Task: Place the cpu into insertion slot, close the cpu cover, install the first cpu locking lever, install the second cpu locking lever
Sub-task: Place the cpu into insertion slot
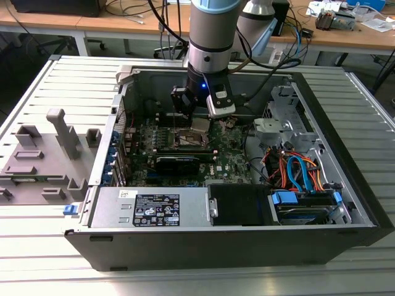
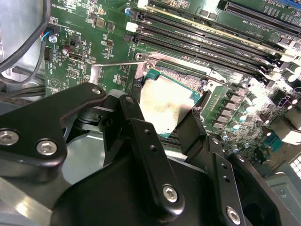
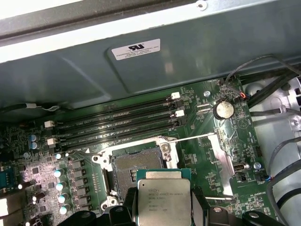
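Note:
My gripper (image 1: pixel 199 123) reaches down into the open computer case and is shut on the cpu (image 3: pixel 163 200), a flat square chip with a silvery top. In both wrist views the black fingers (image 2: pixel 136 125) clamp the cpu (image 2: pixel 167 106) by two opposite edges. It hangs just above the board and overlaps one edge of the insertion slot (image 3: pixel 134 165), whose dark centre lies open and bare. The cpu cover (image 3: pixel 225 155) appears to stand raised at one side of the slot. A thin wire lever (image 3: pixel 193 137) sticks out from the slot's rim.
Long black memory slots (image 3: pixel 117 127) run beside the socket, with a coin battery (image 3: pixel 223 109) close by. A black graphics card (image 1: pixel 179 161), a power supply (image 1: pixel 154 206) and bundled cables (image 1: pixel 296 172) fill the case. A grey fixture (image 1: pixel 43 154) stands on the exterior view's left.

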Robot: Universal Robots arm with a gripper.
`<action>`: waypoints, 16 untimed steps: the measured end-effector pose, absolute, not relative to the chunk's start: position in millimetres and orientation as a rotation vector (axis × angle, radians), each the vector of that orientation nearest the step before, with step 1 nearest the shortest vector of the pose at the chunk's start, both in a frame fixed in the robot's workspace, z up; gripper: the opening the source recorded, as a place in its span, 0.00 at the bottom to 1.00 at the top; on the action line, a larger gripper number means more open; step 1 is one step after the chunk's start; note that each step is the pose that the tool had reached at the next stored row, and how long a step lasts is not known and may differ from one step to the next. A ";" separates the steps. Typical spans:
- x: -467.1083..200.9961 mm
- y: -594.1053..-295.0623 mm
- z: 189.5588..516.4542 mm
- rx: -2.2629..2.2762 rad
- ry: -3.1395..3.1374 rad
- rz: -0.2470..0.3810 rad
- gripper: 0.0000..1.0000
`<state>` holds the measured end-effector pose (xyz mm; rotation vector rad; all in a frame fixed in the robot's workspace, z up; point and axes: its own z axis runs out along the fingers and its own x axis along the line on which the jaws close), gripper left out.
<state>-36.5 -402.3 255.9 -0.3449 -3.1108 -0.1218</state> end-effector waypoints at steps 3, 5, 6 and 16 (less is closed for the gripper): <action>-36.5 -402.3 255.8 -0.350 -3.110 -0.122 0.55; -36.5 -402.3 255.8 -0.353 -3.110 -0.122 0.55; -36.5 -402.3 255.8 -0.355 -3.110 -0.122 0.55; -36.5 -402.3 255.7 -0.370 -3.109 -0.122 0.55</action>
